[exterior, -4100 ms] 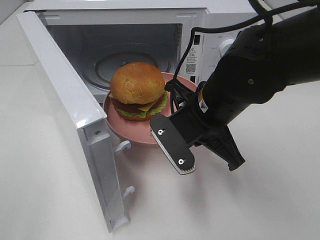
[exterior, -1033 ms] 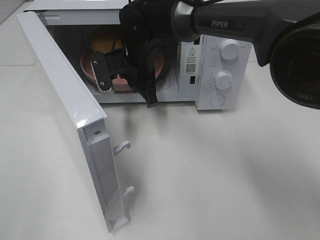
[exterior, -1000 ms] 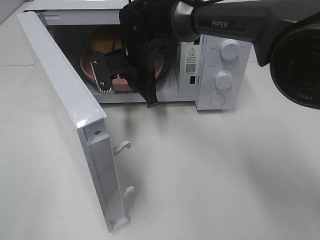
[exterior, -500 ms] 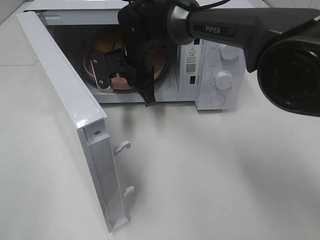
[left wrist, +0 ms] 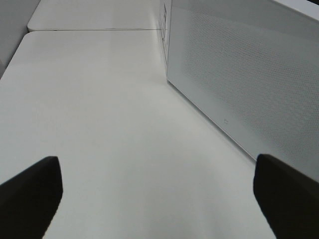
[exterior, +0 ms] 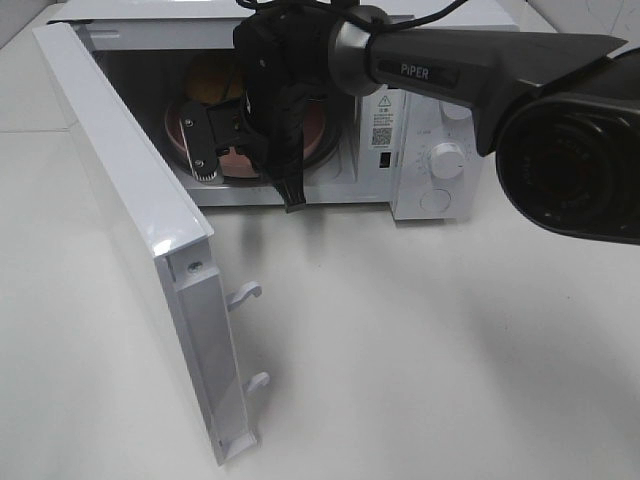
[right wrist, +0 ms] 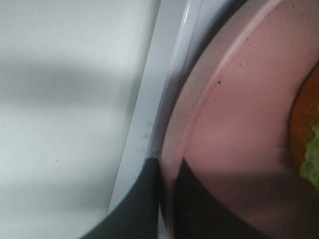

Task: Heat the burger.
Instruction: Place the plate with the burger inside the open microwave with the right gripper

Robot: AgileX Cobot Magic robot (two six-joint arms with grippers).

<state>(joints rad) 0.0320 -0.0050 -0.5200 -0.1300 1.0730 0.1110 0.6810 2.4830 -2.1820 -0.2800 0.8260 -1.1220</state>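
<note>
The burger sits on a pink plate inside the open microwave; only its tan bun shows behind the arm. My right gripper reaches into the cavity and is shut on the plate's near rim. In the right wrist view its two dark fingers pinch the rim of the plate, with the burger's orange and green edge at the side. My left gripper hangs open over bare table beside the microwave door, holding nothing.
The microwave door swings wide open to the left, its latch hooks pointing into the table space. The control knobs are on the microwave's right panel. The right arm spans the top right of the exterior view.
Four seconds ago the plate with the burger was held outside the opening; it is inside the cavity now. Over the last second the right gripper and plate crept slightly further in.
</note>
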